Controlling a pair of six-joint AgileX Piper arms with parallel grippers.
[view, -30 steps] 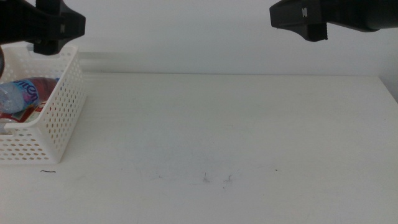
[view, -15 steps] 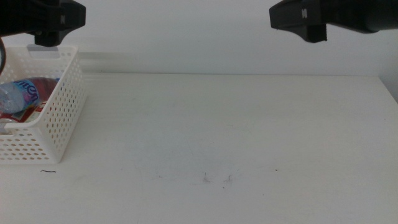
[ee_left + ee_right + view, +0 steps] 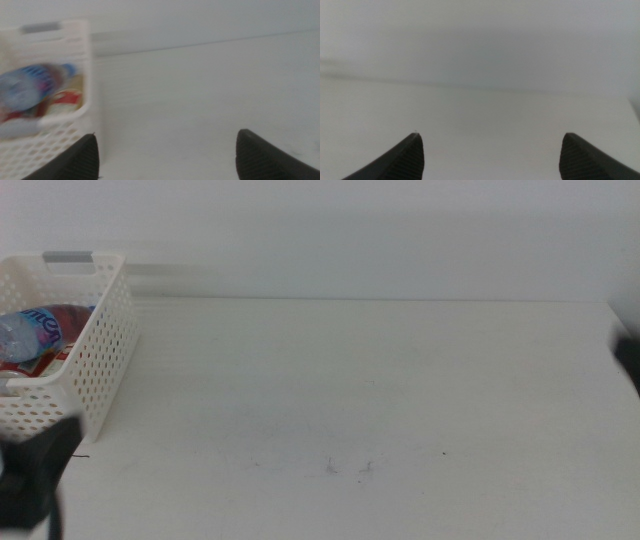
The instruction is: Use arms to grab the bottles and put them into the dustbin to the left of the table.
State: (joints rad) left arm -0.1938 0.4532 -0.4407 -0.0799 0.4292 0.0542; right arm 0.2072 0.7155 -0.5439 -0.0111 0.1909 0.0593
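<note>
The left pincer (image 3: 165, 155) is spread wide with nothing between its jaws, and in the middle view it shows only as a dark blur at the bottom left corner, just in front of the dustbin (image 3: 100, 370). The right pincer (image 3: 492, 155) is likewise wide open and empty, facing bare surface (image 3: 380, 390) and wall; the middle view shows only a dark sliver of it at the right edge. No bottle is left on the surface: those that can be seen lie in the dustbin, which stands at the left edge of the surface. Inside it lies a clear-blue water bottle (image 3: 30, 90) on its side, with a red can (image 3: 70, 320) beside it and something red and white (image 3: 65, 100) lower down, too blurred to name. A yellow bottle cannot be made out from these views. Such containers are probably light, smooth and rounded, so they would roll or slip easily; a grasp across the middle of the body would hold best, without squeezing thin plastic hard. By the look of it the sorting is done or nearly so
</note>
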